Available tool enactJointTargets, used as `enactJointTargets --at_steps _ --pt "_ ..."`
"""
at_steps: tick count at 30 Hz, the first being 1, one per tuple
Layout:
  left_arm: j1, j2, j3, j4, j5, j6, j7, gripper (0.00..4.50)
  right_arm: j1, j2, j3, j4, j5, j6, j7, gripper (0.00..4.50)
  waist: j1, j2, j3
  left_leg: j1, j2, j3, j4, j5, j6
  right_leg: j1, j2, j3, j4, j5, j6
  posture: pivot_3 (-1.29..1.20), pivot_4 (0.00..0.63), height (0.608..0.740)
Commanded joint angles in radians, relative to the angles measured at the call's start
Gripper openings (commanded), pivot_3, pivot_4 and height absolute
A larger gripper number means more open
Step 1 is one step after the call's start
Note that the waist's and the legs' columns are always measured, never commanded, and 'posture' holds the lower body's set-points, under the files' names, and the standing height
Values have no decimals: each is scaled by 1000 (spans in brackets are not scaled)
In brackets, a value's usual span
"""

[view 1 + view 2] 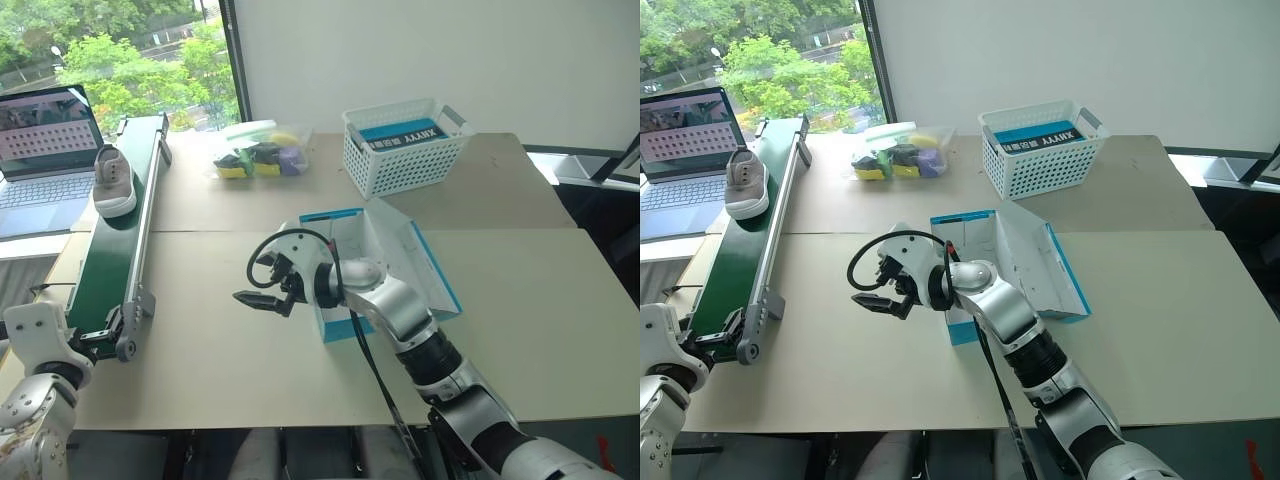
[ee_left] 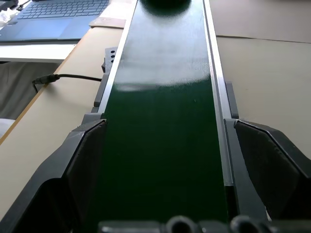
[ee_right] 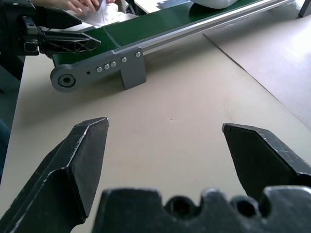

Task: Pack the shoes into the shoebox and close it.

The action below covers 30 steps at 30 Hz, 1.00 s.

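Both grippers stand wide open and grip nothing. On the far left, the left gripper (image 2: 165,160) has its two blunt black wedge fingers (image 2: 82,160) spread to either side of the near end of the conveyor belt (image 1: 110,250), a long narrow strip of smooth, glossy dark-green belting between silver metal rails, running from about 7 o'clock toward 12 o'clock on the table (image 1: 520,310). Beside its far end, at 10 o'clock, lies an open laptop (image 1: 45,150) with a lit screen.

One shoe (image 1: 113,180), a grey-taupe fabric sneaker with white rubber sole and white laces, sits on the far part of the belt. Its long axis runs along the belt, and its opening faces up; which end is the toe is hard to tell.

At 12 o'clock lies a clear plastic bag (image 1: 258,150) of small yellow, green and purple items.

At centre, the right gripper (image 1: 262,298) hangs well above the smooth beige tabletop, its glossy black fingers (image 3: 85,160) parted and pointing toward the belt at 9 o'clock. Just behind it is the shoebox (image 1: 345,225), bright blue cardboard with a white inside, its hinged lid (image 1: 425,265) thrown open toward 3 o'clock. The part of its interior in view holds no shoe.

At 1 o'clock stands a white lattice plastic basket (image 1: 405,165), rectangular, holding a blue carton (image 1: 398,133) with a black printed band.
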Motion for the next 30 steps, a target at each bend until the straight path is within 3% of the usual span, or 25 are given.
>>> enactJointTargets --at_steps 1,21,30 --pt "-7 19 21 -3 10 -10 2 4500 -7 8 -15 -31 -5 -11 -10 4437 0 0 0 0 0 0 0 0 0 0 0 0 0 0 0 0 150 739" --pt "-24 19 38 23 17 15 28 4500 3 9 -13 -43 -3 -4 -23 4437 0 0 0 0 0 0 0 0 0 0 0 0 0 0 0 0 150 739" --pt "-73 -26 61 74 -30 18 56 4500 9 6 -19 -53 -1 4 -34 4437 0 0 0 0 0 0 0 0 0 0 0 0 0 0 0 0 150 739"
